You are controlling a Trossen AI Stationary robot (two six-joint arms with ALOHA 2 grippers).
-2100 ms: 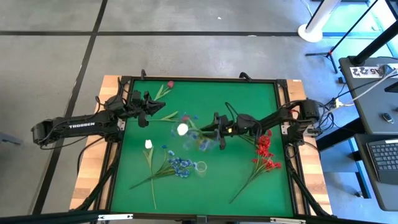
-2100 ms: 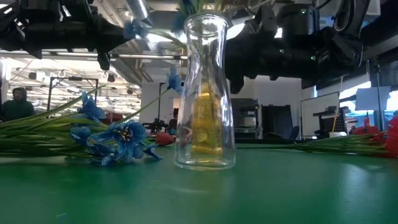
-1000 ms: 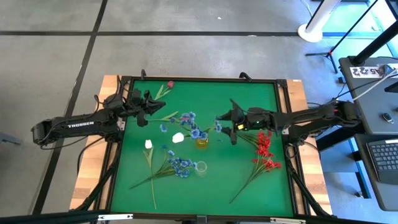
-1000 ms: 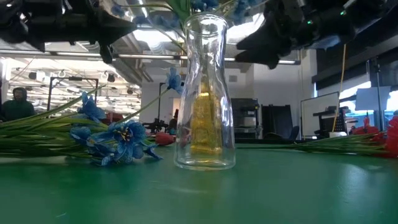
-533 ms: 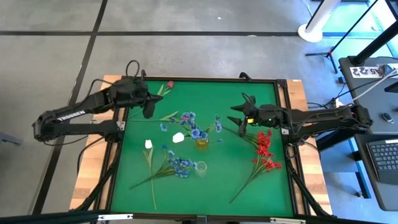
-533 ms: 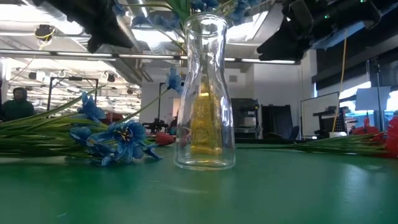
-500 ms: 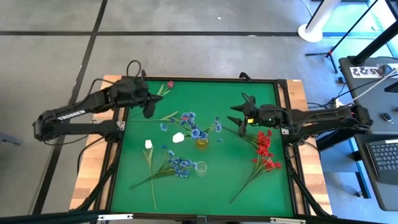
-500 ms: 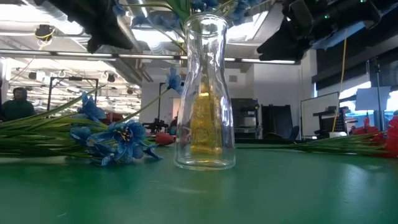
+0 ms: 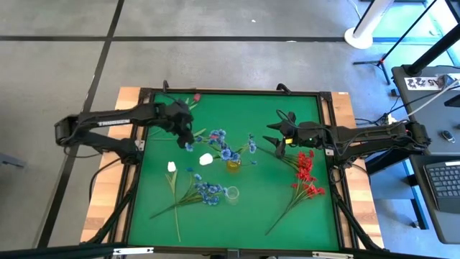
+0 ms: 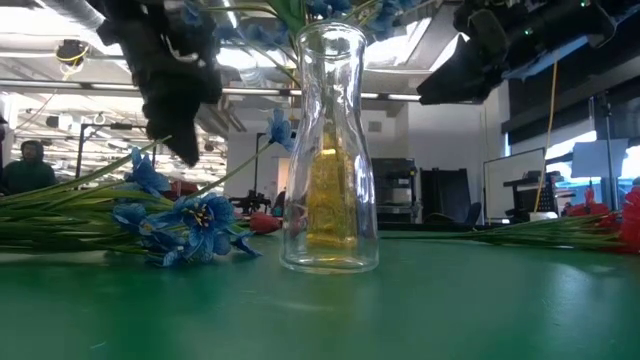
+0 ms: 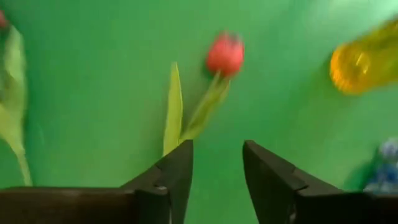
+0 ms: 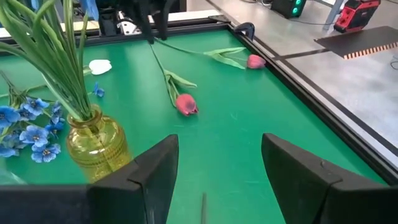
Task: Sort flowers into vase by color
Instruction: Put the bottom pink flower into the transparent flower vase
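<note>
A yellow vase (image 9: 233,165) holds blue flowers (image 9: 224,147) near the mat's middle. A clear glass vase (image 10: 329,150) stands nearer the front, beside a blue spray (image 9: 209,191) that lies flat. A red bud (image 11: 225,55) lies on the mat on its stem. My left gripper (image 11: 217,149) hangs open above that stem, clear of the mat in the low view. My right gripper (image 12: 217,149) stands open to the right of the yellow vase, with nothing between its fingers. Red sprays (image 9: 305,174) lie at the right. One white bud lies left of the vases.
A pink bud (image 12: 255,61) lies by the mat's far edge. A black frame (image 9: 327,93) rims the green mat. Stems of the flat blue spray (image 10: 60,215) spread toward the front left. A person (image 10: 30,165) shows far off in the room.
My left gripper has come down over the red bud's stem. My right gripper has drawn back from the yellow vase toward the right edge and then stayed still. The flowers in the yellow vase have shifted; the others have not moved.
</note>
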